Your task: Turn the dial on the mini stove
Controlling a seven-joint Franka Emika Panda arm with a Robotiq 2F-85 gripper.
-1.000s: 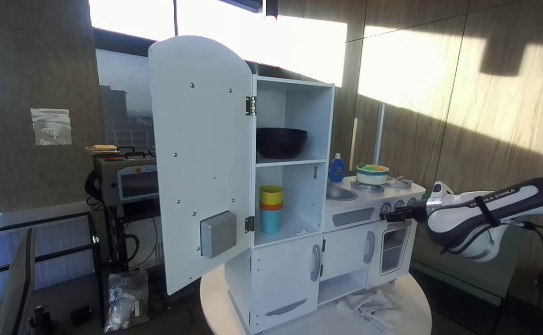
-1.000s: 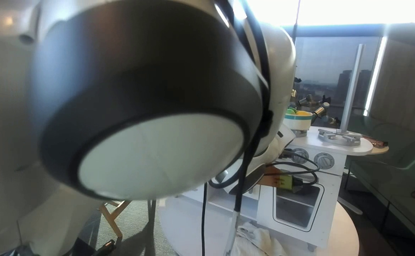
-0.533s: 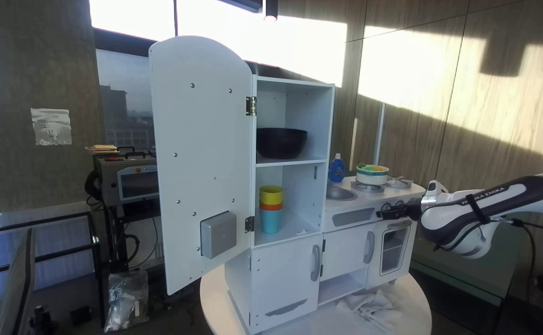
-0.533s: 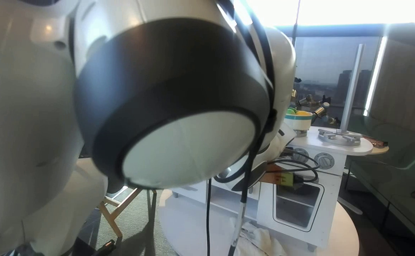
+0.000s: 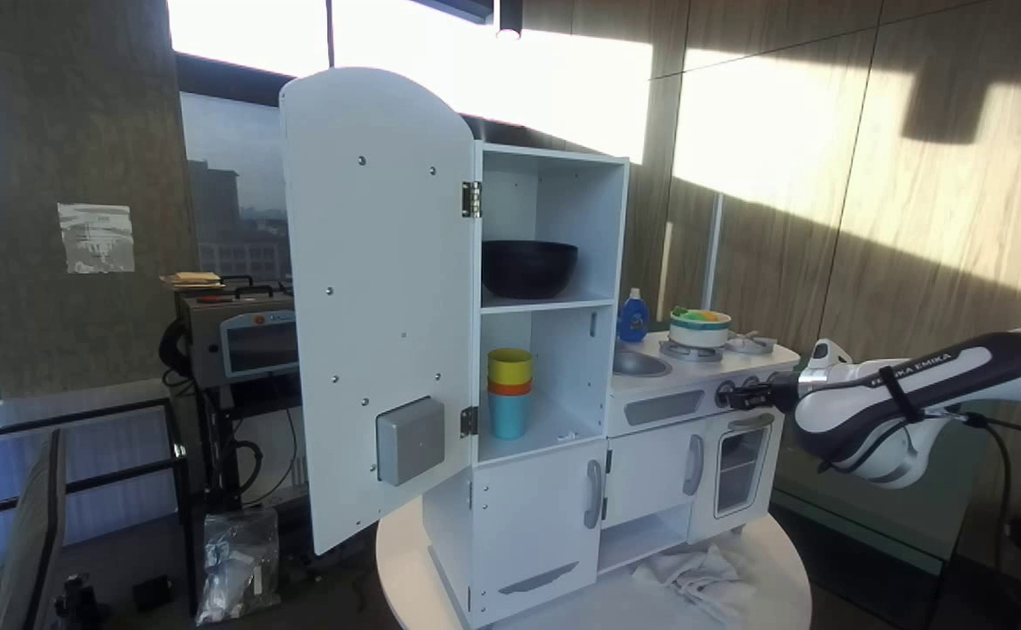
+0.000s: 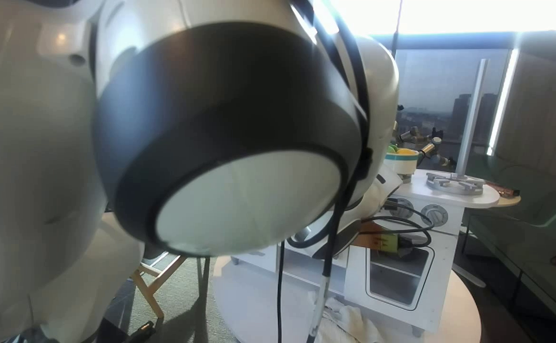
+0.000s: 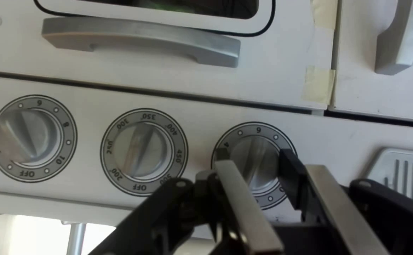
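Gripper (image 7: 256, 161) is straddling dial (image 7: 267, 163), fingers (image 7: 242, 198) apart; dial is looking hard, slippery; I'm favouring ridge (image 7: 255, 153) for hold.

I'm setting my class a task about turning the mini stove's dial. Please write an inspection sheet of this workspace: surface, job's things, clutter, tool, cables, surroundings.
Surface: round white table, bearing the mini stove.
Job's things: mini stove; dial beside the grey slotted panel, partly covered in the wrist view.
Clutter: crumpled cloth on the table; teal-banded pot and blue bottle on the countertop; black bowl and stacked cups in the open cupboard.
Tool: jaws apart, on either side of that dial; contact cannot be told.
Cables: black cables hang from the arm and loop before the stove in an exterior view.
Surroundings: wood-panelled wall, window, plastic bag.
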